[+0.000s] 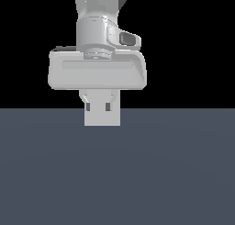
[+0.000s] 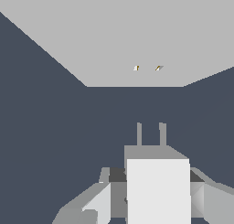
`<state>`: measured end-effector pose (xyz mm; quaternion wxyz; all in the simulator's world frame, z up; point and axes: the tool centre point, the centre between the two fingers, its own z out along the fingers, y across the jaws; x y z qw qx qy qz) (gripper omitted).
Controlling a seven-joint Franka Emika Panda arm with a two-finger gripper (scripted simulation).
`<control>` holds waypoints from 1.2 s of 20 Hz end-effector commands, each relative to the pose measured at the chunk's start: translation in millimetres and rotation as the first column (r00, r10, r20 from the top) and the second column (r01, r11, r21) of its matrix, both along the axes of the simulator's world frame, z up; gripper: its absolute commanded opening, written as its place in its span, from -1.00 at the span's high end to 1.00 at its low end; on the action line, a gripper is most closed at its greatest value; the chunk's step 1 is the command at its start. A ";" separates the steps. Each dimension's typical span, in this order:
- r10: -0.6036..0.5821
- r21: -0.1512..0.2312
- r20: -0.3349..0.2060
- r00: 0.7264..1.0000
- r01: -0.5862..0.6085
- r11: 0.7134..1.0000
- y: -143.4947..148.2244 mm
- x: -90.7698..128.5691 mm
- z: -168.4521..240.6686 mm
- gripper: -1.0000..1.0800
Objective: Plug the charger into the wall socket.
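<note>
This is a bare simulated test scene, not a lived-in room. A flat, untextured slate-blue floor [image 1: 117, 173] meets a pure black backdrop in the exterior view, and the wall socket [image 2: 114, 35] is a plain, shadeless grey plate without texture.

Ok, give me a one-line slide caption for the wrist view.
Hand holding the charger, prongs aimed at the wall socket ahead, not yet inserted.

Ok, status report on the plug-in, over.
Gripper shut on charger. Prongs face the socket, a gap short of its slots. Nothing between.
</note>
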<state>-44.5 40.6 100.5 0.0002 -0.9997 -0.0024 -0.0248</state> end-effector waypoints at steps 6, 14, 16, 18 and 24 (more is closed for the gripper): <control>0.002 0.000 -0.001 1.000 -0.002 1.000 1.2 0.0 -0.4 1.00; 0.002 0.000 -0.001 1.000 -0.002 1.000 1.2 14.5 -0.5 1.00; 0.002 0.000 -0.001 1.000 -0.002 1.000 1.3 21.7 -0.6 1.00; 0.001 0.000 -0.001 1.000 -0.001 1.000 1.2 29.8 -0.7 1.00; 0.001 0.000 -0.001 1.000 -0.001 1.000 1.3 46.2 -0.7 1.00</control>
